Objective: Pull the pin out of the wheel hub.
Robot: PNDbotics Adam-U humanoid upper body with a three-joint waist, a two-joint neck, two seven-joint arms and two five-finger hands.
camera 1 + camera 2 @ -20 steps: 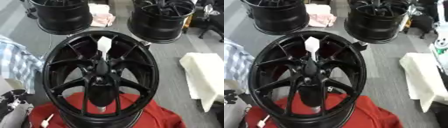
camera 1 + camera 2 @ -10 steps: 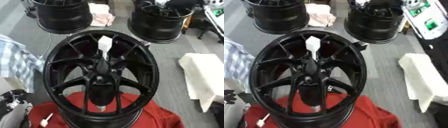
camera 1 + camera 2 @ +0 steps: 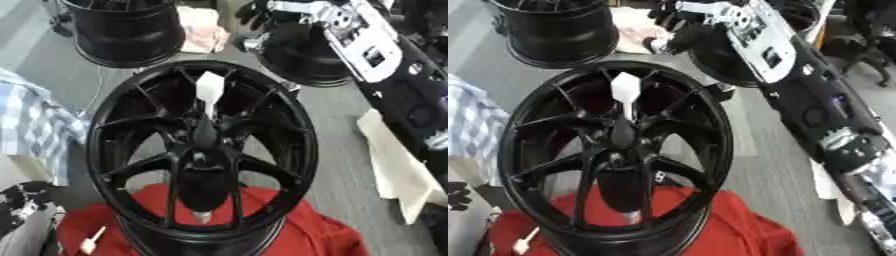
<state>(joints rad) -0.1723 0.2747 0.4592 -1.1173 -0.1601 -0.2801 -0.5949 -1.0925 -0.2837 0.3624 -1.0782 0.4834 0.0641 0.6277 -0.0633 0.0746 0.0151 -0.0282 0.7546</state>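
One white-tagged pin (image 3: 209,90) upright in wheel hub (image 3: 203,150), right hand (image 3: 677,15) far off, fingers unclear, forearm fuller in right eye view

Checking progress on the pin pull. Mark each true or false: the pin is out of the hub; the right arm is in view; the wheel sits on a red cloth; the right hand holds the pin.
1. The pin is out of the hub: false, it still stands in it.
2. The right arm is in view: true.
3. The wheel sits on a red cloth: true.
4. The right hand holds the pin: false, it is beyond the wheel, clear of the pin.
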